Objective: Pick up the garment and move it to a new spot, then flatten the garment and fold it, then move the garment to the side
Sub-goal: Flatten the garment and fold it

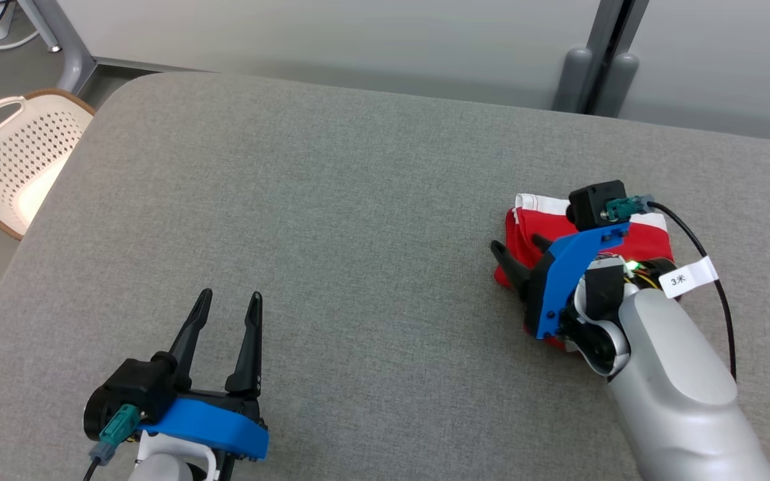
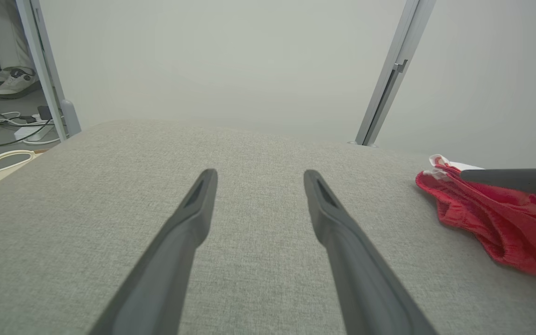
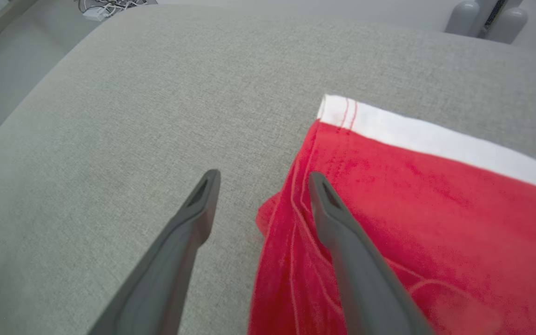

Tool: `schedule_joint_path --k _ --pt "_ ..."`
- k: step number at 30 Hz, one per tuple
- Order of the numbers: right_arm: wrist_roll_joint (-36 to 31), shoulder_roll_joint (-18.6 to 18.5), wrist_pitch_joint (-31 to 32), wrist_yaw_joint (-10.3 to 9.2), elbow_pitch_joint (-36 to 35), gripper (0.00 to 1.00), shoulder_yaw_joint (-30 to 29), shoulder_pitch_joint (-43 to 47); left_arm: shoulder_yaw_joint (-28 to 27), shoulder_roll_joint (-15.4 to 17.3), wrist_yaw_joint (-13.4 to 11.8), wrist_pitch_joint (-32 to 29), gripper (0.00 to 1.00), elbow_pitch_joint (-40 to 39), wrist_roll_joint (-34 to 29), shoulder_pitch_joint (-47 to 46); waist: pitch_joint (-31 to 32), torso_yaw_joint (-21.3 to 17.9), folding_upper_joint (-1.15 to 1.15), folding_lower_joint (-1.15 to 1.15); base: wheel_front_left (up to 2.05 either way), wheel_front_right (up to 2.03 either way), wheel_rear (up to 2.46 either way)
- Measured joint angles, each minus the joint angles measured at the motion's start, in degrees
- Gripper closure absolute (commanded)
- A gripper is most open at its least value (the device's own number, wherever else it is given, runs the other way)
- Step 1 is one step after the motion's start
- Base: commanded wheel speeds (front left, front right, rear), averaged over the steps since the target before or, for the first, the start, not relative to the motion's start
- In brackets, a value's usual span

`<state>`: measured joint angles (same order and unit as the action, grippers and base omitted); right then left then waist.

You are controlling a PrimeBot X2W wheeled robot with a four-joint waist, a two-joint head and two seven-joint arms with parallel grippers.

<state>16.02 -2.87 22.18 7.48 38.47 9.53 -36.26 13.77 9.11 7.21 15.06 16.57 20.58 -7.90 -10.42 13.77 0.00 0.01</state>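
right gripper [image 3: 261, 179]: fingers were apart, one over the folded red cloth garment with white band [image 3: 412, 195] | left gripper [image 1: 231, 297]: apart too | tip: straight lift looked safest, no snagging

- A red garment [image 1: 525, 234] with a white edge band is seen folded compactly.
- It is laid on the grey surface [image 1: 358, 234], toward its right side.

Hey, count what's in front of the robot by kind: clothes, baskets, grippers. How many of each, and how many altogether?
Garment: 1
Basket: 1
Grippers: 2, left gripper and right gripper
Total: 4
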Motion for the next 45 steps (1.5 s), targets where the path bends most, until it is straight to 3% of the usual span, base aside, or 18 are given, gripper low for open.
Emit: schedule_joint_path --k 3,7,16,22,23,24,25,32,37,45 --pt "5.7 0.0 -1.2 0.0 -2.4 0.0 3.4 -0.2 -0.2 0.0 0.0 0.0 0.0 0.1 0.0 0.1 0.5 -0.5 0.0 0.0 0.0 0.0 0.0" --pt "4.9 0.1 -3.5 0.01 -8.6 0.0 3.4 -0.1 -0.8 -0.2 0.0 0.0 0.0 0.3 0.0 0.3 1.5 -1.2 0.0 0.0 0.0 0.0 0.0" --pt "-3.5 -5.7 -5.3 0.01 -20.8 0.0 -9.6 10.5 -0.4 0.5 0.0 0.0 0.0 0.8 -0.3 1.1 3.7 -3.2 0.0 0.0 0.0 0.0 0.0" --pt "-8.1 -5.0 -6.2 0.0 -21.1 0.01 -16.9 17.7 0.2 1.4 0.0 0.0 0.0 1.9 -0.3 0.5 3.7 -3.9 0.0 -0.01 0.0 0.0 0.0" --pt "-8.9 -4.9 -6.5 0.0 -20.8 0.54 -17.1 18.4 0.2 1.4 0.0 0.0 0.0 2.1 -0.3 0.4 3.6 -4.0 0.0 -0.01 0.0 0.0 0.0" --pt "-9.4 -4.7 -6.7 0.0 -20.2 0.91 -17.3 18.8 0.3 1.4 0.0 0.0 0.0 2.2 -0.3 0.3 3.5 -4.1 0.0 -0.01 0.0 0.0 0.0" --pt "-9.9 -4.4 -6.8 0.0 -19.6 1.0 -17.0 19.1 0.4 1.5 0.0 0.0 0.0 2.3 -0.3 0.2 3.4 -4.2 0.0 -0.01 0.0 0.0 0.0" --pt "-11.1 -2.7 -8.3 0.0 -13.6 1.0 -11.0 18.7 0.5 1.8 0.0 0.0 0.0 3.0 -0.1 -0.6 2.7 -4.2 0.0 0.0 0.0 0.0 0.0" --pt "-11.5 -1.4 -9.0 0.0 -9.1 1.0 -2.8 16.0 0.4 1.9 0.0 0.0 0.0 3.2 0.0 -1.0 2.3 -3.9 0.0 -0.01 0.0 0.0 0.0" --pt "-2.7 -0.1 -8.3 0.01 -9.5 1.0 11.0 16.0 0.2 1.4 0.0 0.0 0.0 4.1 0.0 -1.1 3.0 -3.1 0.0 -0.01 0.0 0.0 0.0"
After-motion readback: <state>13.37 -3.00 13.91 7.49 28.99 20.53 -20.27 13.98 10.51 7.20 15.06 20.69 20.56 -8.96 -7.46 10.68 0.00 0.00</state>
